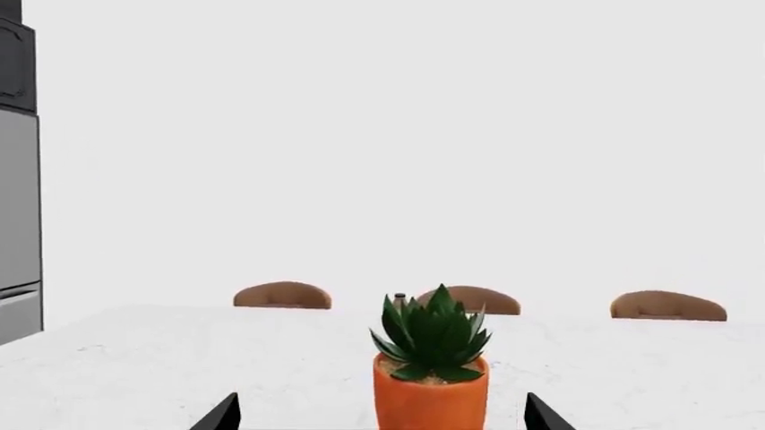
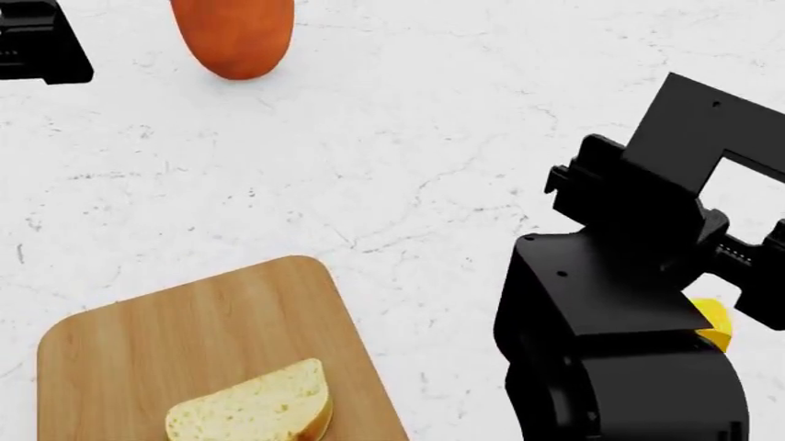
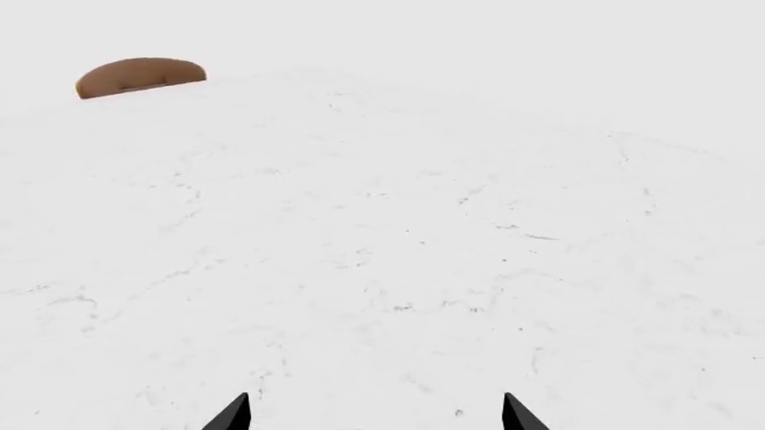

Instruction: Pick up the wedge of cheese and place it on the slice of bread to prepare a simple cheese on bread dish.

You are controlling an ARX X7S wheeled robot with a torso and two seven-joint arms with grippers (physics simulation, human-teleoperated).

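The slice of bread (image 2: 252,406) lies on a wooden cutting board (image 2: 160,340) at the near left in the head view. Only a small yellow corner of the wedge of cheese (image 2: 716,324) shows, peeking out behind my right arm (image 2: 626,303); the rest is hidden. My right gripper (image 3: 376,417) is open and empty over bare marble, with the cheese out of its wrist view. My left gripper (image 1: 382,419) is open and empty, its fingertips (image 1: 221,415) wide apart, facing a potted plant. Part of my left arm (image 2: 37,41) shows at the far left in the head view.
An orange pot with a green succulent (image 1: 431,376) stands on the white marble table (image 2: 405,165), also seen in the head view (image 2: 233,37). Brown chair backs (image 1: 282,295) line the table's far edge, one in the right wrist view (image 3: 140,76). A grey appliance (image 1: 18,215) stands beside the table.
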